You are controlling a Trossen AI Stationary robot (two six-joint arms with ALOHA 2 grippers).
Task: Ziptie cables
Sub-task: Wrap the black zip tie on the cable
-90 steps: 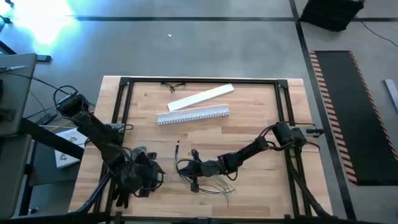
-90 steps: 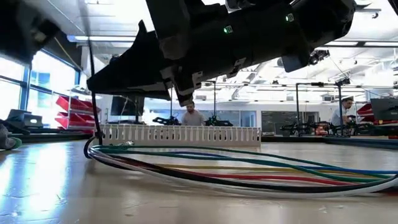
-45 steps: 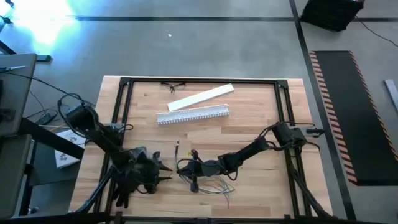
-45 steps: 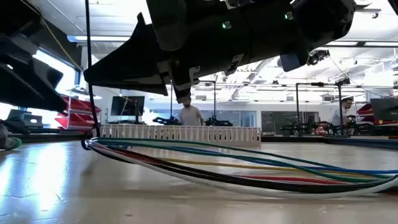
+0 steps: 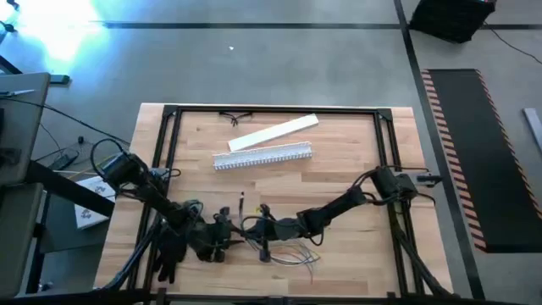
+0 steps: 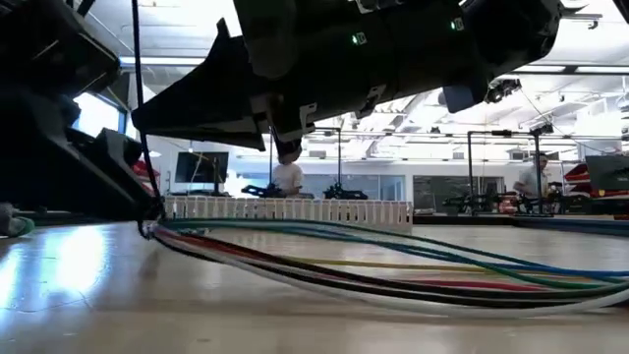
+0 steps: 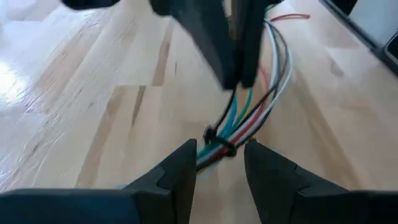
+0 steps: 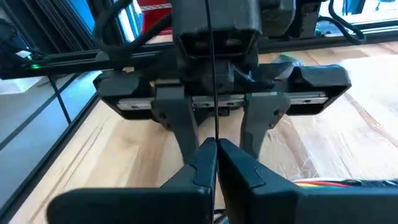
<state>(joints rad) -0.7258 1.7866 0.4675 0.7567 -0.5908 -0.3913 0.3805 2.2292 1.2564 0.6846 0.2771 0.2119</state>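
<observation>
The cables (image 5: 292, 254), a bundle of thin coloured wires, lie near the table's front middle. A black ziptie loop (image 7: 214, 138) girds their left end, which sits a little above the wood (image 6: 149, 228). My right gripper (image 5: 258, 234) reaches in from the right, shut on the ziptie's thin black strap (image 8: 213, 93). Coming from the left, my left gripper (image 7: 221, 152) is open. Its fingers stand on either side of the tied end, and I see no touch. In the high view my left gripper (image 5: 227, 238) faces the right one closely. My right gripper pinches the ziptie's thin black strap (image 8: 213, 134) between its two fingertips, lying across it and slanting in from the table's right. The strap stands upright, rising above the fingers (image 6: 138, 98) and running down to the loop round the cables' raised left end.
A white slotted channel (image 5: 262, 157) and a flat white strip (image 5: 273, 133) lie toward the far edge. A black frame (image 5: 169, 144) borders the table. A small dark item (image 5: 238, 116) lies at the far edge. People (image 6: 287, 177) show in the room behind.
My left gripper has gone toward the table's right edge, closing on the cables' tied end and my right gripper, until its open fingers flank the bundle.
</observation>
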